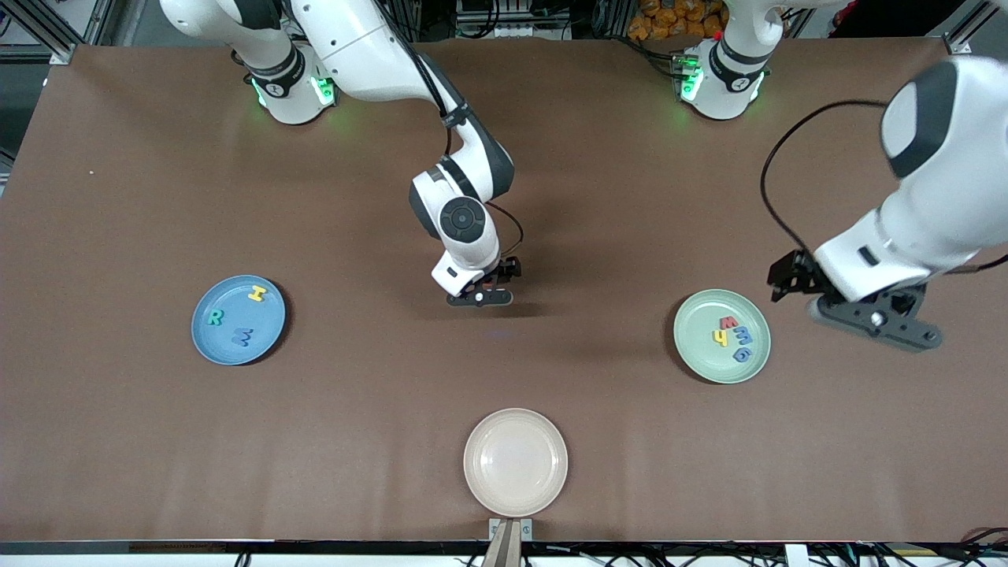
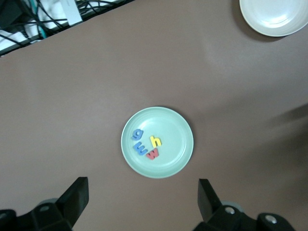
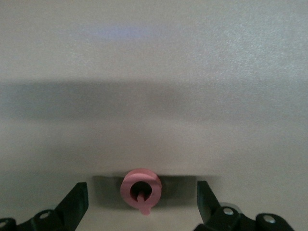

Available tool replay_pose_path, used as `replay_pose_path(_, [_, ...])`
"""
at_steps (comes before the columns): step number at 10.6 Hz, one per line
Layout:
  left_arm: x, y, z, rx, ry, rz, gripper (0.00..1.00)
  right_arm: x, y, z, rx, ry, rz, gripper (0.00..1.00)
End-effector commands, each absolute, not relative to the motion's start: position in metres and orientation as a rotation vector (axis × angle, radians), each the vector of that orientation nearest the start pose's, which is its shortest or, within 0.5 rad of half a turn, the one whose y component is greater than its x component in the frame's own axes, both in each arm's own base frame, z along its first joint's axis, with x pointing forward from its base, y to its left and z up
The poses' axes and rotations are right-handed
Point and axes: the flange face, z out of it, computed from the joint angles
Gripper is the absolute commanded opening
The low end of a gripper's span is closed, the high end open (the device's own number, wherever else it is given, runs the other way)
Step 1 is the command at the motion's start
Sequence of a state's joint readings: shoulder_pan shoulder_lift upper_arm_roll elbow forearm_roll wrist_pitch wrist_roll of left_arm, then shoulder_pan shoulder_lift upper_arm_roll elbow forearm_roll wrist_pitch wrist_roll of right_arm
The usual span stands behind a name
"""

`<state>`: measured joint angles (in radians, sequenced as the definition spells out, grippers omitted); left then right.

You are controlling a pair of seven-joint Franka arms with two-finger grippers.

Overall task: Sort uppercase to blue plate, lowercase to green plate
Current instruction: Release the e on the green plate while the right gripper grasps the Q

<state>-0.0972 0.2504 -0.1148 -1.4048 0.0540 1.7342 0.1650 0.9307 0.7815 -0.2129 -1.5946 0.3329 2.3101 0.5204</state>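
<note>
A pink Q-like ring lies on the brown table between the fingers of my right gripper, which is open and low over it; neither finger touches it. In the front view that gripper hides the ring. The blue plate holds a yellow H, a green R and a blue W. The green plate carries a yellow h, a red letter, a blue m and a rounded blue letter. My left gripper hangs open and empty beside this plate.
A cream-white plate with nothing in it sits near the table's front edge, nearer to the front camera than the right gripper. Cables run along the table edge in the left wrist view.
</note>
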Motion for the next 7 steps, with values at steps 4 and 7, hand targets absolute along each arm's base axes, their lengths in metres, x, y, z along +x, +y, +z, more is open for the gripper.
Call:
replay_pose_path(4, [0.593,-0.089,0.623,-3.085,0.505,-0.123,1.00,0.498,0.477,0.167,-3.083,0.002,0.112,1.00])
replay_pose_path(7, [0.583,-0.089,0.623,-3.091,0.501,-0.071,1.00,0.495,0.479,0.168,-3.087,0.004,0.119,1.00])
